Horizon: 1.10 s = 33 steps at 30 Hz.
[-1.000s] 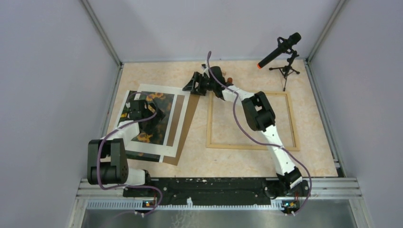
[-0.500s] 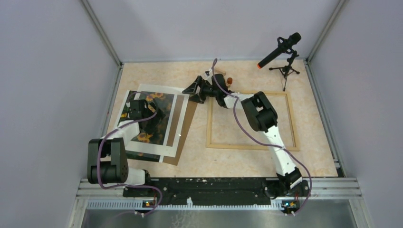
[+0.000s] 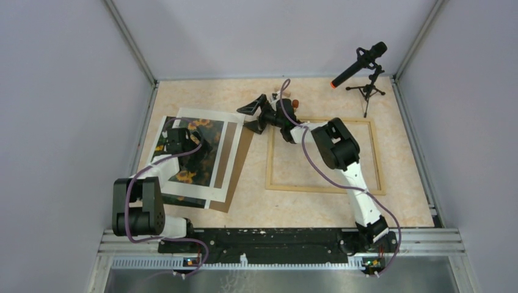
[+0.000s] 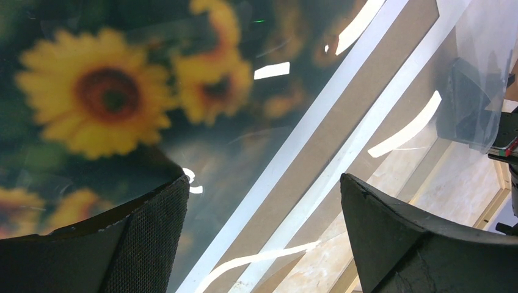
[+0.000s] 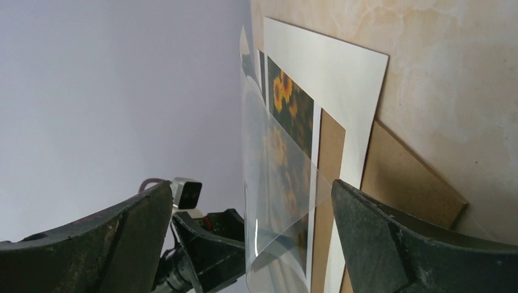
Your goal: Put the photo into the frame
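The photo, sunflowers on dark green, lies under a white mat at the table's left. My left gripper hovers just over it, open, with nothing between its fingers. In the left wrist view that gripper looks at the photo through a glossy clear sheet. My right gripper is open by the stack's far right corner. In the right wrist view the clear sheet curls up between the spread jaws of the right gripper, touching neither. The frame lies empty to the right.
A brown backing board sticks out from under the mat on its right side. A microphone on a small tripod stands at the back right. Grey walls enclose the table on three sides.
My right gripper has opened wider and drawn back a little to the right from the stack's corner. The left arm has not moved.
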Each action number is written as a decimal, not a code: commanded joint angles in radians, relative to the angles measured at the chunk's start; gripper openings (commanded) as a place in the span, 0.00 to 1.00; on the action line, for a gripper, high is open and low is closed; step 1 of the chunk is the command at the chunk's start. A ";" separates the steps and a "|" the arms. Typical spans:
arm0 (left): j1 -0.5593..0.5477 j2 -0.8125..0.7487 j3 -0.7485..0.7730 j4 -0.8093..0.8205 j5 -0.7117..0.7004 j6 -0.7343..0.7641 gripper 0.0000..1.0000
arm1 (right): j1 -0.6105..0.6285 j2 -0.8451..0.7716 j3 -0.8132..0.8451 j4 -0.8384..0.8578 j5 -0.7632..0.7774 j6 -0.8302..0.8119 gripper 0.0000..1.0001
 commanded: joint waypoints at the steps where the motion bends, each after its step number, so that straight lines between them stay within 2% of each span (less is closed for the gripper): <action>1: -0.003 0.068 -0.047 -0.084 -0.006 0.017 0.98 | 0.012 -0.055 -0.034 0.142 0.035 0.109 0.99; 16: -0.003 0.075 -0.049 -0.074 0.010 0.018 0.98 | -0.008 -0.056 -0.110 0.358 0.107 0.296 0.99; 33: -0.004 0.078 -0.047 -0.064 0.028 0.020 0.98 | -0.013 -0.020 -0.042 0.340 0.159 0.367 0.99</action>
